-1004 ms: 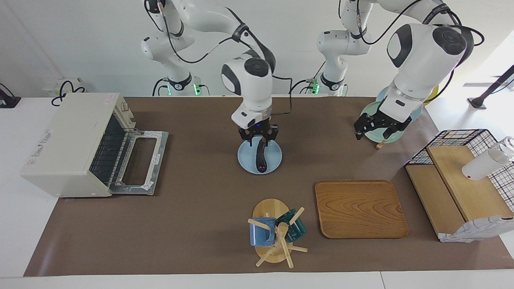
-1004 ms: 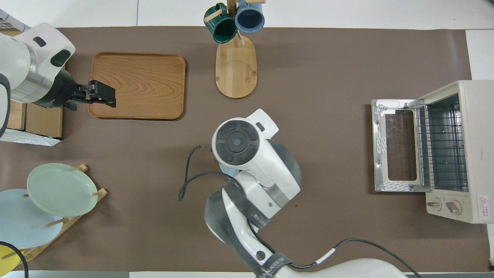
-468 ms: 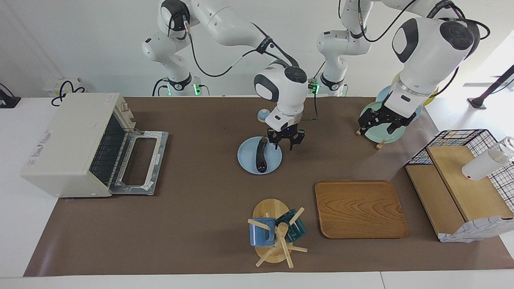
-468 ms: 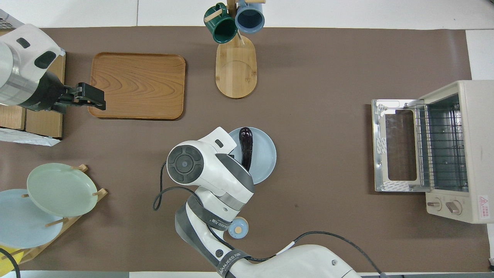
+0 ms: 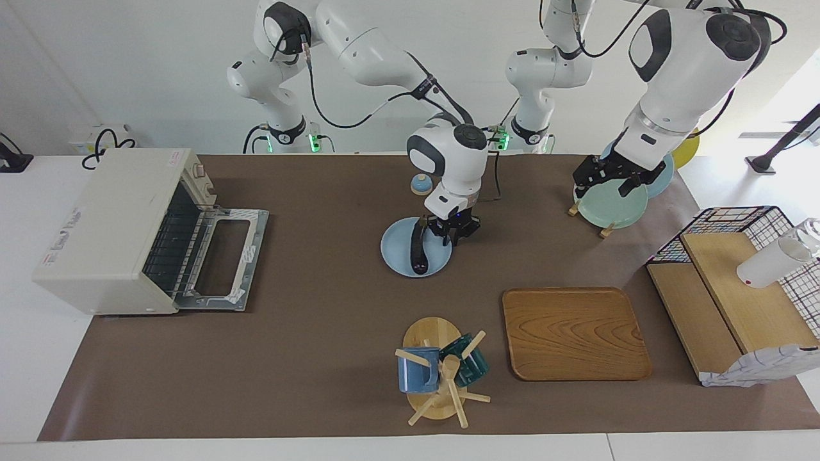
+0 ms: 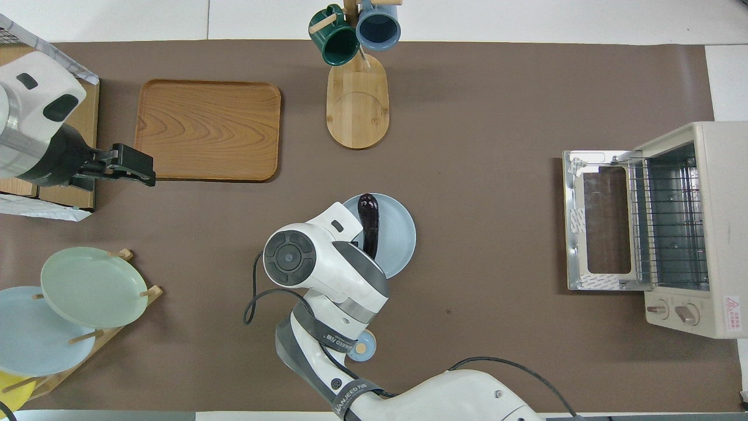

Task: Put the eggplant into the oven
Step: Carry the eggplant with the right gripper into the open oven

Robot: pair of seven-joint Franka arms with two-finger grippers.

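On the pale blue plate [image 5: 400, 246] near the middle of the table lies the eggplant [image 5: 418, 248], its length running away from me toward the mug rack [image 5: 442, 371]. My right gripper [image 5: 453, 235] sits low over the plate's rim, just beside the eggplant's stem end, on the side toward my left arm. Its fingers are partly apart; I cannot tell whether they are moving, and I cannot tell whether they touch the plate or the eggplant. From overhead my right wrist covers the near part of the plate, and only the farther half of the eggplant [image 6: 368, 225] shows past it.

The oven [image 5: 122, 230] stands at my right arm's end of the table, well apart from the plate. Its door [image 5: 221, 259] is folded down flat and the wire rack [image 6: 666, 225] inside shows bare.

My left gripper [image 5: 607, 180] hangs in the air beyond the green plate [image 5: 612, 203] in the dish rack at my left arm's end; its fingers are wide open. A wooden tray [image 5: 573, 333] lies farther from me than that rack, and a small bell [image 5: 420, 184] sits nearer to me than the blue plate.
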